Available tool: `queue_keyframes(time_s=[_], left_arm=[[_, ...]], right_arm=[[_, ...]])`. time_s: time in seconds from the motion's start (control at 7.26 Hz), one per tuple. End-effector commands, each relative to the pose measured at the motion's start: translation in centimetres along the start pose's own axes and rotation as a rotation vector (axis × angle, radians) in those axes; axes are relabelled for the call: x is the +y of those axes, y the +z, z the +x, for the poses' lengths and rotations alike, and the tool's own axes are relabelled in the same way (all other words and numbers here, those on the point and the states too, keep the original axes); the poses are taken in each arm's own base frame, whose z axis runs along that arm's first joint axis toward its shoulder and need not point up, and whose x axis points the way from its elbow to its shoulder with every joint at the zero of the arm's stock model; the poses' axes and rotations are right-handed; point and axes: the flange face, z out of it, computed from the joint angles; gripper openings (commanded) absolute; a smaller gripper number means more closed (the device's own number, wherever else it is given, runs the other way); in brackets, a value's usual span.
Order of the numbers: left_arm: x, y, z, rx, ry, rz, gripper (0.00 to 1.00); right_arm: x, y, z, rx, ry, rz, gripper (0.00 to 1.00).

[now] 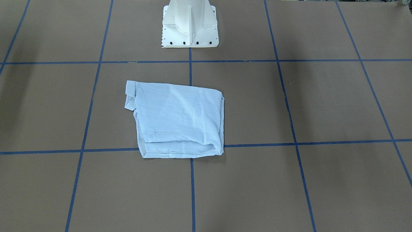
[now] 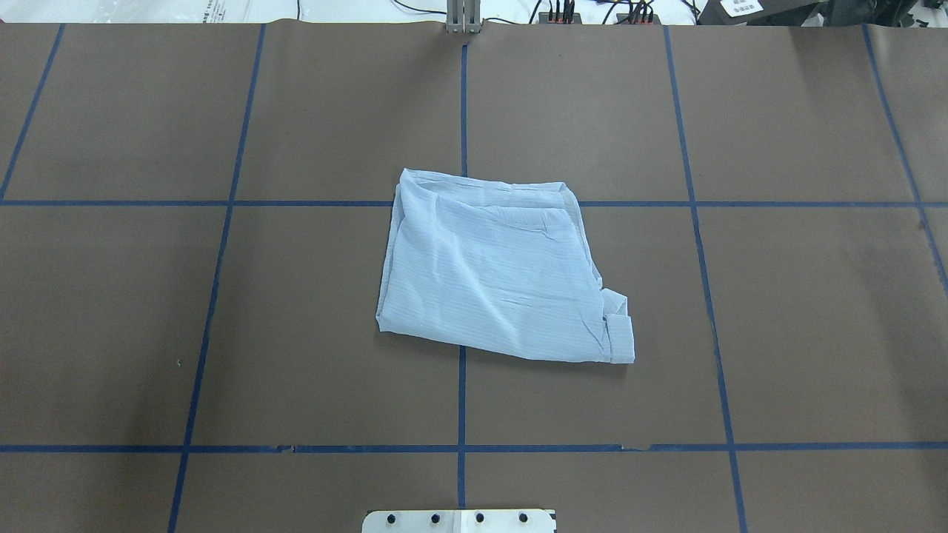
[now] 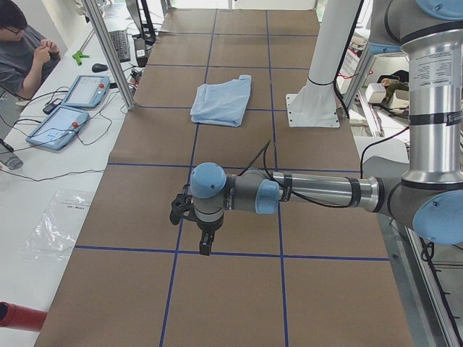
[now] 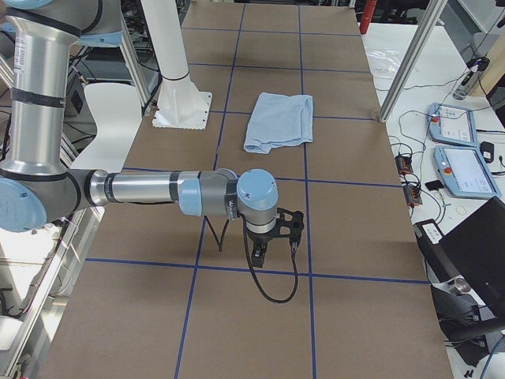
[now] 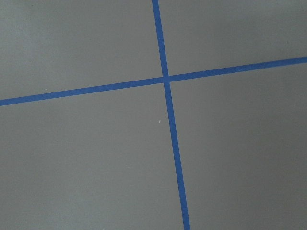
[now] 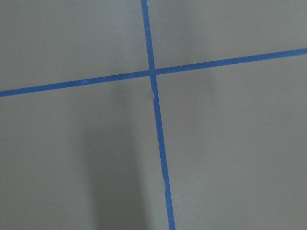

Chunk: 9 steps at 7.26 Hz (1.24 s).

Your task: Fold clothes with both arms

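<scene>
The folded striped shirt (image 2: 496, 274) lies mid-worktop (image 2: 778, 333), well apart from every edge. The left claw (image 3: 205, 246) and right claw (image 4: 260, 253) hover toward opposite end edges; I cannot tell their spread. Any further fold likely needs matched corner pinches, tucking in the stray flap.

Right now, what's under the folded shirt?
The shirt lies flat on the brown table. Two blue tape lines run under it. Their crossing is covered, and whatever else lies beneath cannot be seen.
</scene>
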Motion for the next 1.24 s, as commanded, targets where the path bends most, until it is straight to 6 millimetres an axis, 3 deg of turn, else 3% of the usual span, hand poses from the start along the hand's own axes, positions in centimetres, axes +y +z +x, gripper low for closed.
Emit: queue_keyframes(time_s=[0.0,0.28,0.55,1.1], left_arm=[[-0.01,0.10,-0.09,0.001,-0.002,-0.002,1.00],[-0.08,0.07,0.00,0.007,-0.007,-0.002,1.00],[-0.40,-0.71,0.80,0.015,-0.140,0.015,1.00],[-0.49,-0.77,0.85,0.015,-0.138,0.017,1.00]], right_arm=[[0.04,0.20,-0.12,-0.001,-0.008,-0.004,1.00],[0.05,0.25,-0.19,-0.004,-0.009,-0.006,1.00],[-0.02,0.21,-0.24,-0.004,-0.010,-0.005,1.00],[-0.15,0.17,-0.38,-0.003,-0.014,-0.003,1.00]])
